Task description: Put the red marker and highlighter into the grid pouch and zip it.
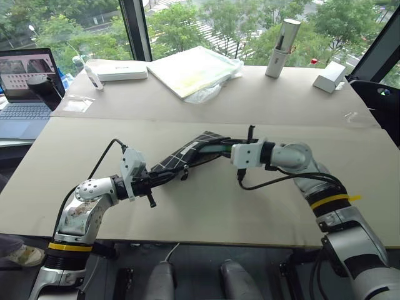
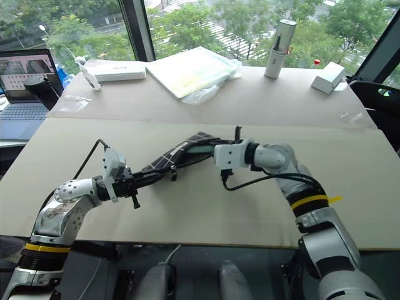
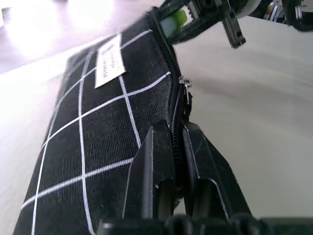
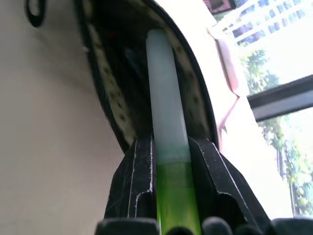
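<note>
Near the middle of the counter (image 1: 206, 212), toward its front edge, the grid pouch (image 1: 184, 156) is lifted at an angle between the two hands. It is black fabric with thin white grid lines and a small white label (image 3: 108, 63).

Left hand (image 1: 156, 179): fingers (image 3: 156, 171) pressed together, clamped on the lower end of the pouch along the zipper line. The zipper slider (image 3: 185, 84) sits just beyond the fingertips, with the teeth parted from there up to the far end.

Right hand (image 4: 168, 147): fingers (image 4: 134, 181) clamped on the highlighter (image 4: 168, 147), gripping its green barrel. The paler whitish end points forward and lies inside the pouch's open mouth, against the spotted cream lining (image 4: 110, 98). The green barrel also shows at the pouch opening in the left wrist view (image 3: 175, 20).

A dark shape and a trace of red sit deeper inside the pouch; whether this is the red marker cannot be told.

Back half of the counter: a flat white box (image 1: 119, 70) near the left rear corner, a pale yellow folder in a clear plastic sleeve (image 1: 194, 69) at the centre rear, an upright silver cylinder (image 1: 282, 47) to the right of it, and a small white block (image 1: 329, 77) near the right rear corner. An open laptop (image 1: 25, 94) stands off the left edge of the counter.
</note>
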`<state>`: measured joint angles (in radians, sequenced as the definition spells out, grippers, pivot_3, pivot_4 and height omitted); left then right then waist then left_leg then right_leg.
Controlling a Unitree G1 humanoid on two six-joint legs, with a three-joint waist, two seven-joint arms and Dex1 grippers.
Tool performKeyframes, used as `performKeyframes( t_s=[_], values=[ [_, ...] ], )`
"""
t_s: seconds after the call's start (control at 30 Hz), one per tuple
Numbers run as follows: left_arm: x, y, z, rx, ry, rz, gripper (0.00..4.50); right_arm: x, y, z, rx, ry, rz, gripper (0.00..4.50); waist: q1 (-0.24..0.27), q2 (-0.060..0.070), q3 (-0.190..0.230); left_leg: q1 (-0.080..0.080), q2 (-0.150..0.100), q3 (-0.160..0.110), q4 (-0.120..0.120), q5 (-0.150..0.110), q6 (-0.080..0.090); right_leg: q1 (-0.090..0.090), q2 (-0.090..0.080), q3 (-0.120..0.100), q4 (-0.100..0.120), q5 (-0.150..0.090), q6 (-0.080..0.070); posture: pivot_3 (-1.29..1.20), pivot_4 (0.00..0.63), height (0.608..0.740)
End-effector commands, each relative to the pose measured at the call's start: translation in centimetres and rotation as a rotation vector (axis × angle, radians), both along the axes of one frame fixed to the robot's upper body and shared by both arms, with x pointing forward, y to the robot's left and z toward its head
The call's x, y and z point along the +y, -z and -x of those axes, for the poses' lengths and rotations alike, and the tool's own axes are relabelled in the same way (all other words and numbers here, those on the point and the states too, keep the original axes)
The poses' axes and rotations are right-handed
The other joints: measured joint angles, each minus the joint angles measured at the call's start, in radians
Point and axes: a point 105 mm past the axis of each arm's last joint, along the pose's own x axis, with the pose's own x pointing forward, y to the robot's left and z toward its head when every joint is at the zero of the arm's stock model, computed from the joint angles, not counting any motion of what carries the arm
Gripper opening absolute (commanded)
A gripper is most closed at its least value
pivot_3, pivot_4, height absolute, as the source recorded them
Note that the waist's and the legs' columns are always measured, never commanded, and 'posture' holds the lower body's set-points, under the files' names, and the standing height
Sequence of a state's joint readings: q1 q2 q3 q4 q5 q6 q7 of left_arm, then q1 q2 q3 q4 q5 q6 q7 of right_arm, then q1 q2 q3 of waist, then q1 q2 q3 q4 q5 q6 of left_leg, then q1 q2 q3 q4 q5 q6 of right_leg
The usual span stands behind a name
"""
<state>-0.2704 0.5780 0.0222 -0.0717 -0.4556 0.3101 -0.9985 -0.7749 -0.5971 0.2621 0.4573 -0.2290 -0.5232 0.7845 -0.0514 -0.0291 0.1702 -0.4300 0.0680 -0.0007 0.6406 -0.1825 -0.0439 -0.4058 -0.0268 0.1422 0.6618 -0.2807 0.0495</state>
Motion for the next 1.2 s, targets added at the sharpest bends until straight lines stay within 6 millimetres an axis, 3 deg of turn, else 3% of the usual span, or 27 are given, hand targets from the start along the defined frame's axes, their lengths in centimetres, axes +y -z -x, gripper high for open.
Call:
performKeyframes(
  t_s=[0.03,0.17,0.37,0.43,0.6,0.63,0.77,0.87,0.97,1.1,1.2],
  values=[
    [-0.3,-1.0,-0.1,-0.037,0.02,0.015,0.0,1.7,-0.2,1.2,-0.029,-0.085,-0.004,0.55,-0.003,0.0,0.0,0.0,0.0,0.0,0.0,0.0,0.0,0.0,0.0,0.0,0.0,0.0,0.0,0.0,0.15,0.74],
    [-0.5,-1.3,-0.3,-0.043,0.026,0.018,0.0,4.3,0.8,2.0,-0.048,-0.17,0.031,0.55,-0.015,0.0,0.0,0.0,0.0,0.0,0.0,0.0,0.0,0.0,0.001,0.0,0.001,0.0,0.0,0.0,0.15,0.74],
    [-0.6,-1.5,-0.1,-0.046,0.028,0.017,0.0,6.2,1.5,2.4,-0.063,-0.24,0.07,0.55,-0.012,0.0,0.0,0.0,0.0,0.0,0.0,0.0,0.0,0.0,0.0,0.0,0.001,0.0,0.0,0.0,0.15,0.74],
    [-0.5,-1.5,0.1,-0.044,0.023,0.016,0.0,6.5,1.2,2.1,-0.014,-0.23,0.035,1.55,-0.012,0.0,0.0,0.0,0.0,0.0,0.0,0.0,0.0,0.0,0.0,0.0,0.001,0.0,0.0,0.0,0.15,0.74],
    [-0.4,-1.5,0.3,-0.043,0.013,0.015,0.0,6.1,0.3,1.1,-0.039,-0.18,0.014,3.18,-0.014,0.0,0.0,0.0,0.0,0.0,0.0,0.0,0.0,0.0,0.0,0.0,0.001,0.0,0.0,0.0,0.15,0.74],
    [-0.4,-1.6,0.3,-0.044,0.011,0.015,0.0,5.7,0.3,0.9,-0.029,-0.161,0.016,3.39,-0.012,0.0,0.0,0.0,0.0,0.0,0.0,0.0,0.0,0.0,0.0,0.0,0.001,0.0,0.0,0.0,0.15,0.74],
    [-0.4,-1.6,0.2,-0.044,0.009,0.014,0.0,4.3,-0.6,1.3,0.032,-0.151,-0.086,3.39,-0.009,0.0,0.0,0.0,0.0,0.0,0.001,0.0,0.0,0.0,0.0,0.0,0.001,0.0,0.0,0.0,0.15,0.74],
    [-0.4,-1.5,0.2,-0.044,0.009,0.014,0.0,2.2,-2.5,2.0,0.242,-0.112,-0.308,3.39,-0.006,0.0,0.0,0.0,0.0,-0.001,0.001,0.0,0.0,0.001,0.0,0.0,0.001,0.0,0.0,0.0,0.15,0.74],
    [-0.4,-1.4,0.2,-0.041,0.011,0.014,0.0,0.0,-2.5,5.2,0.656,-0.135,-0.478,3.39,0.005,0.0,0.0,0.0,0.0,-0.001,0.001,0.0,0.0,0.001,0.0,0.0,0.001,0.0,0.0,0.0,0.15,0.74],
    [-0.3,-1.2,0.2,-0.037,0.013,0.011,0.0,-0.6,0.6,10.8,1.009,-0.19,-0.402,3.39,0.012,0.0,0.0,0.0,0.0,-0.001,0.002,0.0,0.0,0.002,0.0,-0.001,0.001,0.0,0.0,0.0,0.15,0.74],
    [-0.2,-1.1,0.1,-0.036,0.014,0.009,0.0,0.1,2.2,12.6,1.1,-0.186,-0.373,3.39,0.005,0.0,0.0,0.001,0.0,-0.001,0.002,0.0,0.0,0.002,0.001,0.0,0.001,0.0,0.001,0.0,0.15,0.74]
  ],
)
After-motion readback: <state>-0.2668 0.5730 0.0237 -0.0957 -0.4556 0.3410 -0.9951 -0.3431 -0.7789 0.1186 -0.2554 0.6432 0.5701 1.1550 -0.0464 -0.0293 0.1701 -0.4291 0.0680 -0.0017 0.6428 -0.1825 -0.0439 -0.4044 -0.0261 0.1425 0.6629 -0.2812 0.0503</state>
